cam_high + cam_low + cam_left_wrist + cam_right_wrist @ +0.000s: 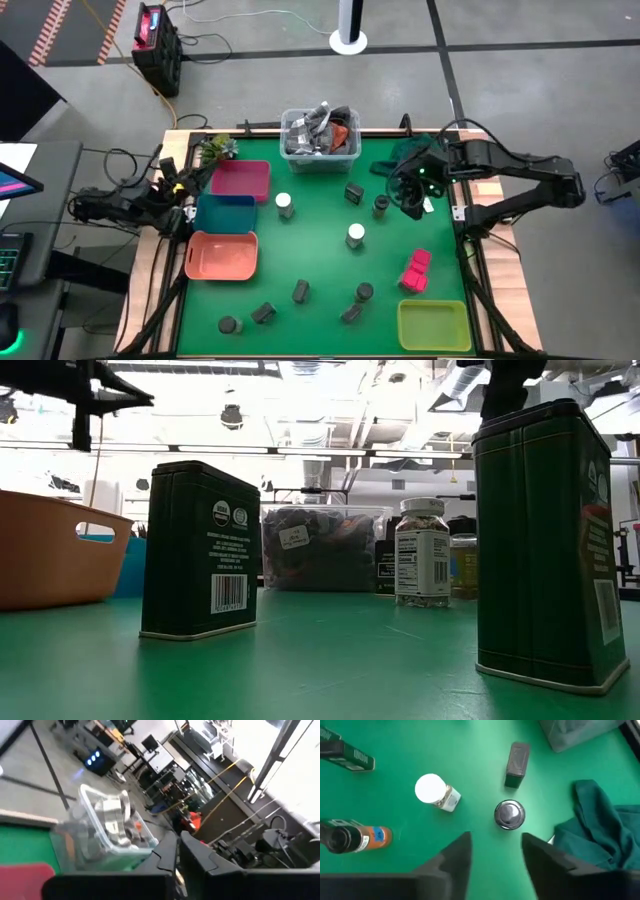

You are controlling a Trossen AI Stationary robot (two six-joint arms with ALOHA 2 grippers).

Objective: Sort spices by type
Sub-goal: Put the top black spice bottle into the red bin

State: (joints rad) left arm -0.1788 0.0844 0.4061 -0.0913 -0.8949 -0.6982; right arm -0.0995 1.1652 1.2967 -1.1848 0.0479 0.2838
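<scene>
This is a robotics lab or workshop hall. The floor (520,30) is grey concrete with black lines and striped hazard tape (60,30). The ceiling has open ducts (460,385) and bright lights. Around the green table (320,270) there are cables (120,165), a monitor (15,170) and equipment racks (200,740).

Big dark tin (545,540) near the low view's right edge, orange tray (50,545) cut off at its left, clear bin (107,827) blurry in the left wrist view, jar labels too small to read from above.
</scene>
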